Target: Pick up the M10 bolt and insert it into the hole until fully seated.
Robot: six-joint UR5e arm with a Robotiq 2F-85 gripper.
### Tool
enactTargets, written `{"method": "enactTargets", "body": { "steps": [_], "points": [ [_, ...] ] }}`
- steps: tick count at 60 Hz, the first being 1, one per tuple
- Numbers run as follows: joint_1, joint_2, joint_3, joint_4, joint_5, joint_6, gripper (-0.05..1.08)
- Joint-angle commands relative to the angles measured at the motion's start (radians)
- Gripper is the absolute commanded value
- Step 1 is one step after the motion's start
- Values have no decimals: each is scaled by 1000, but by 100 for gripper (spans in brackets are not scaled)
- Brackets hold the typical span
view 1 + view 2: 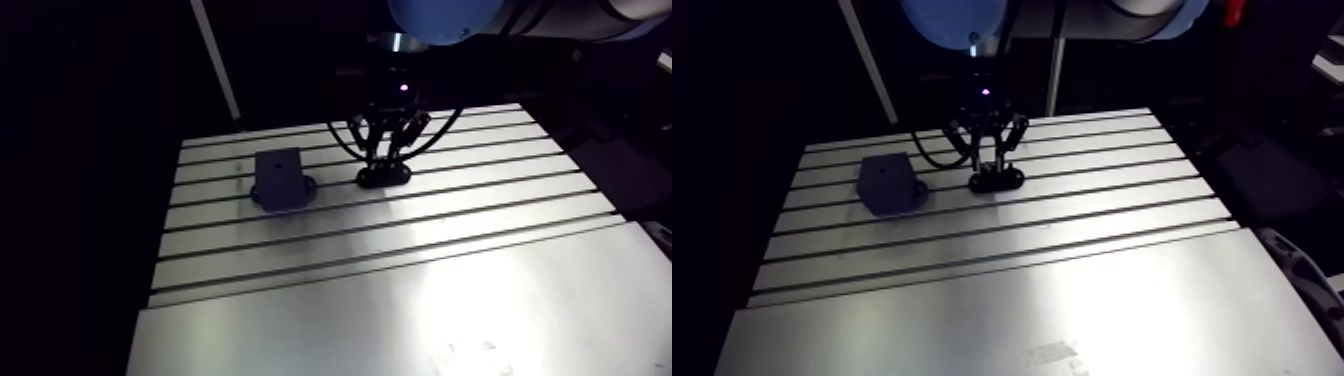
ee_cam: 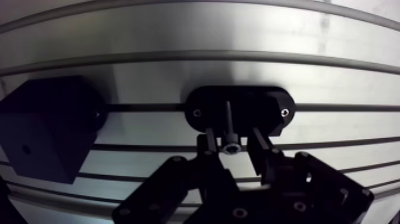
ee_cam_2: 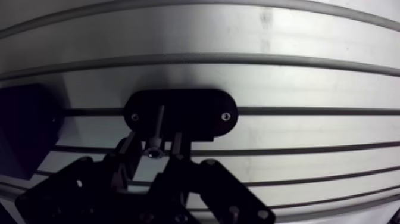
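A slim metal bolt [image 2: 228, 128] stands in a black oval holder [image 2: 262, 107] that is fixed on the slotted table, with its socket head [image 2: 230, 146] up. My gripper [image 2: 231, 146] hangs right over it, one finger on each side of the head. The fingers [image 2: 257, 143] show a narrow gap to the head on both sides, so the gripper is open around it. A black block [image 2: 44, 134] with a small hole [image 2: 25, 149] in its upper face sits beside the holder. In the arm view the gripper [image 1: 385, 160] stands low over the holder [image 1: 384, 177], right of the block [image 1: 280, 178].
The slotted aluminium table [image 1: 400, 230] has long grooves running across it. A smooth metal plate [image 1: 430, 320] covers the near part. Small screws mark the holder's two ends [image 2: 284, 112].
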Motion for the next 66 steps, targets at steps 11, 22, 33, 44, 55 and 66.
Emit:
{"method": "enactTargets", "body": {
  "steps": [11, 22, 33, 44, 55, 66],
  "points": [
    [0, -1, -4, 1, -2, -1, 62],
    [0, -2, -4, 1, -18, -1, 64],
    [1, -1, -4, 1, -22, 0, 65],
    [1, -1, -2, 3, -20, 0, 65],
    [1, -2, -2, 3, -19, 0, 65],
    [1, -2, -2, 4, -17, 0, 68]
  ]
}}
